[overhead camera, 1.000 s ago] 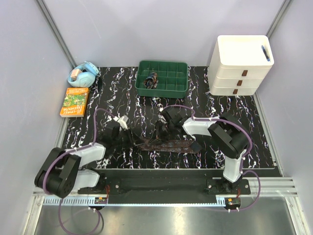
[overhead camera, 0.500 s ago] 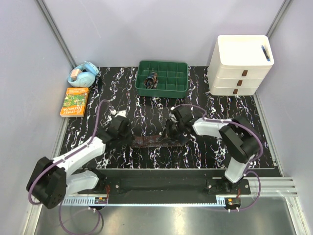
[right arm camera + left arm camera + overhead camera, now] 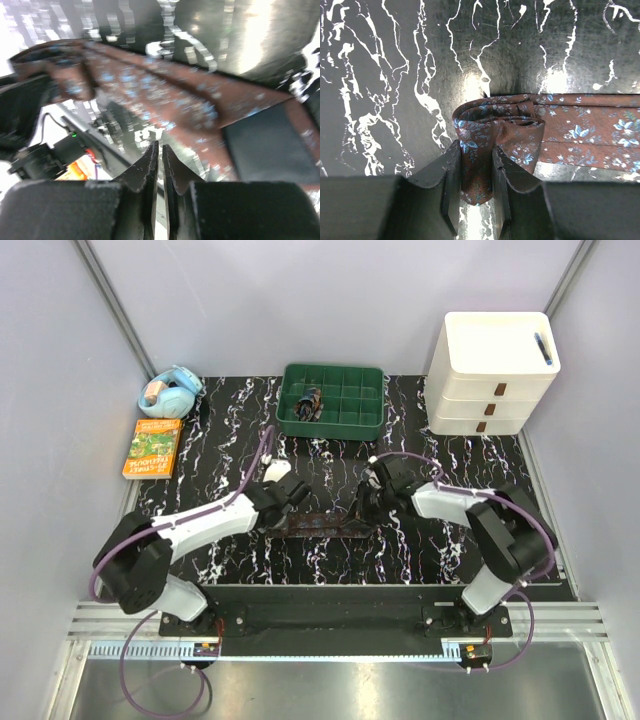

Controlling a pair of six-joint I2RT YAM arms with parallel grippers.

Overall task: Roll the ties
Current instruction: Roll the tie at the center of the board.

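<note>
Your left end effector (image 3: 475, 155) slid in and now pinches the curled end of the tie (image 3: 590, 135), so rolling's started. Right end effector (image 3: 159, 148): nearly pressed together, grip unclear.

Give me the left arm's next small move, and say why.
Probably roll the left gripper one turn along the tie: its jaws clamp the small rolled end, while most of the cloth lies flat and unrolled beyond it.
</note>
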